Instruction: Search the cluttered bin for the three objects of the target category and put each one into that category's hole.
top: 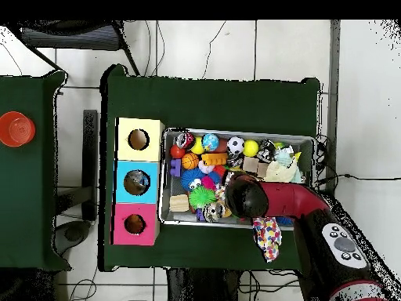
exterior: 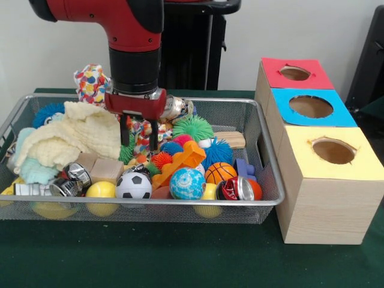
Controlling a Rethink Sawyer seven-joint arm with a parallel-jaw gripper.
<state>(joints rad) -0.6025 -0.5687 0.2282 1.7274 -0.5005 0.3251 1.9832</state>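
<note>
A wire mesh bin (exterior: 264,150) (top: 305,141) holds a jumble of balls, spiky toys, cans, cloths and blocks. A soccer ball (exterior: 133,186), a globe ball (exterior: 187,183), a basketball (exterior: 220,173) and a yellow ball (exterior: 101,191) lie along its front. My gripper (exterior: 139,137) hangs in the bin's middle, open, its two dark fingers (exterior: 125,131) straddling a patterned cloth (exterior: 141,141). From overhead, the arm's wrist (top: 244,196) hides the fingers. Three wooden boxes stand beside the bin, with holes in a red top (exterior: 294,73), a blue top (exterior: 311,107) and a yellow top (exterior: 333,151).
A cream cloth (exterior: 72,138) fills the bin's left part. Another patterned cloth (exterior: 90,81) (top: 268,233) hangs over the back rim. A green spiky ball (exterior: 193,127), a blue one (exterior: 217,151), an orange foam piece (exterior: 186,157) and cans (exterior: 69,180) (exterior: 240,189) lie around the gripper.
</note>
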